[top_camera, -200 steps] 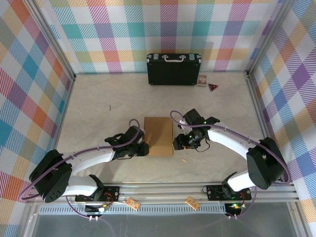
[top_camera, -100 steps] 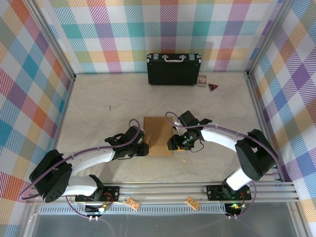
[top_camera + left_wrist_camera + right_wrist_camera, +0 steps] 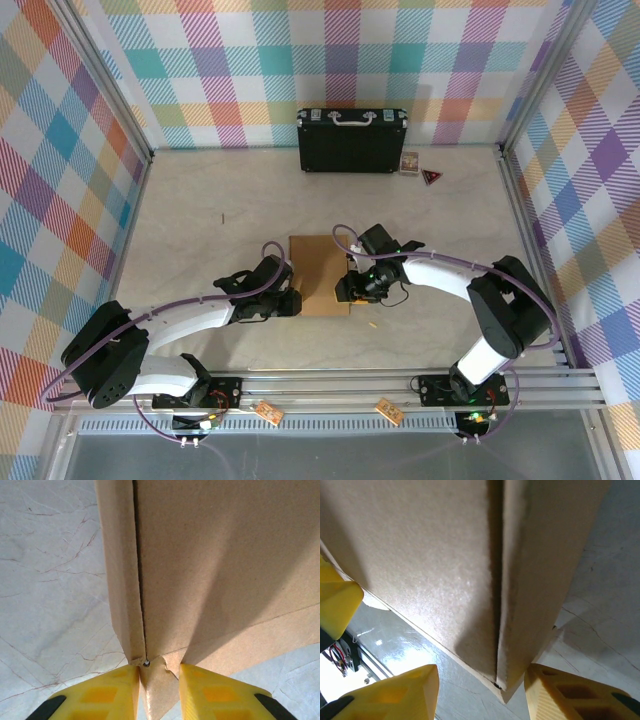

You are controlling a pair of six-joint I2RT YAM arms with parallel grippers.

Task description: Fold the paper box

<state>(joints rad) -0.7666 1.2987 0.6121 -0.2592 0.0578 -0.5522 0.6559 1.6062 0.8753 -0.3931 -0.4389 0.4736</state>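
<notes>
The paper box (image 3: 320, 272) is plain brown cardboard, folded and lying at the middle of the table. My left gripper (image 3: 292, 300) is at its near left corner. In the left wrist view the yellow fingers (image 3: 107, 692) pinch a small cardboard tab of the box (image 3: 210, 555), so this gripper (image 3: 158, 672) is shut on it. My right gripper (image 3: 347, 290) is against the box's right edge. In the right wrist view it (image 3: 481, 672) stands open, its jaws wide on either side of a corner of the box (image 3: 430, 555). Its right finger (image 3: 560, 695) is close to the side wall.
A black hard case (image 3: 351, 140) with a silver handle stands against the back wall. A small card (image 3: 409, 162) and a red triangle (image 3: 431, 177) lie to its right. Checked walls close in three sides, and a metal rail (image 3: 330, 385) runs along the near edge.
My right gripper has moved left, up against the box's right edge, and its jaws have narrowed a little. The left arm and the box have stayed put.
</notes>
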